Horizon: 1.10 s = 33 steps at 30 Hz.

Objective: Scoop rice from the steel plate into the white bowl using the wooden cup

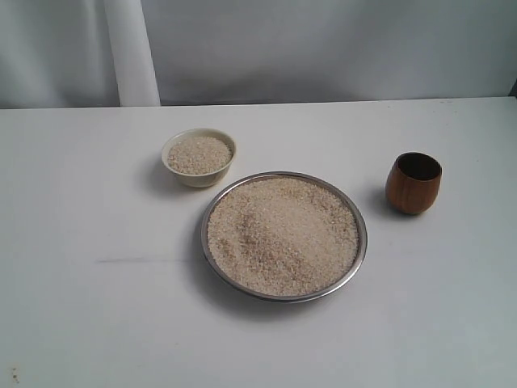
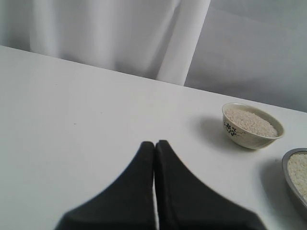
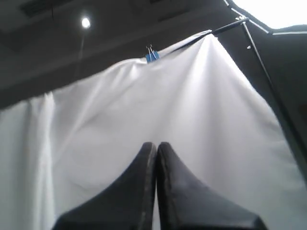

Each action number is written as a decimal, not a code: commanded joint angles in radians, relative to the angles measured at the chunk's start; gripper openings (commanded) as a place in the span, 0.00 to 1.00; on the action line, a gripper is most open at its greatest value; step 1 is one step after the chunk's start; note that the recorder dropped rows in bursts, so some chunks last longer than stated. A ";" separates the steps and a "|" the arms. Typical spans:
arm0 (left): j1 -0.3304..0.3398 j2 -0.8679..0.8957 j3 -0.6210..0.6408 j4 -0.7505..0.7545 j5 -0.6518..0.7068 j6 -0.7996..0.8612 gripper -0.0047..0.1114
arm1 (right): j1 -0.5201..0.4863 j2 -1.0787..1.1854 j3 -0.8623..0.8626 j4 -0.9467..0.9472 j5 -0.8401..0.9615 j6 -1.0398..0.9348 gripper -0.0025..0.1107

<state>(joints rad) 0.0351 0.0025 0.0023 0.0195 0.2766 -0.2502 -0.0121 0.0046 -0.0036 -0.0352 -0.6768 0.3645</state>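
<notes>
**Rice in plate and bowl, wooden cup standing apart, both grippers pressed together**

The steel plate sits near the middle of the white table, filled almost to its rim with rice. In the exterior view the white bowl stands just beyond the plate's upper left edge, close to it but apart, and it holds a level heap of rice grains of its own. The left wrist view shows a small dark floral print on the bowl's side. The wooden cup stands upright to the right of the plate, well clear of its rim, its dark mouth facing up.

The left gripper has its two black fingers closed tip to tip on nothing, over bare table, with the bowl and the plate's edge off to one side. The right gripper is likewise closed and holds nothing; it points up at a white backdrop cloth hung by a blue clip.
</notes>
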 commanded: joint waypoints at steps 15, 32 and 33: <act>-0.005 -0.003 -0.002 -0.002 -0.010 -0.004 0.04 | 0.002 0.011 -0.158 0.086 0.308 0.041 0.02; -0.005 -0.003 -0.002 -0.002 -0.010 -0.004 0.04 | 0.002 0.681 -0.942 -0.019 1.034 -0.387 0.02; -0.005 -0.003 -0.002 -0.002 -0.010 -0.004 0.04 | 0.002 0.698 -0.948 0.010 1.029 -0.419 0.02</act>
<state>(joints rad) 0.0351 0.0025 0.0023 0.0195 0.2766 -0.2502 -0.0121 0.6473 -0.9161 -0.0851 0.3237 0.0624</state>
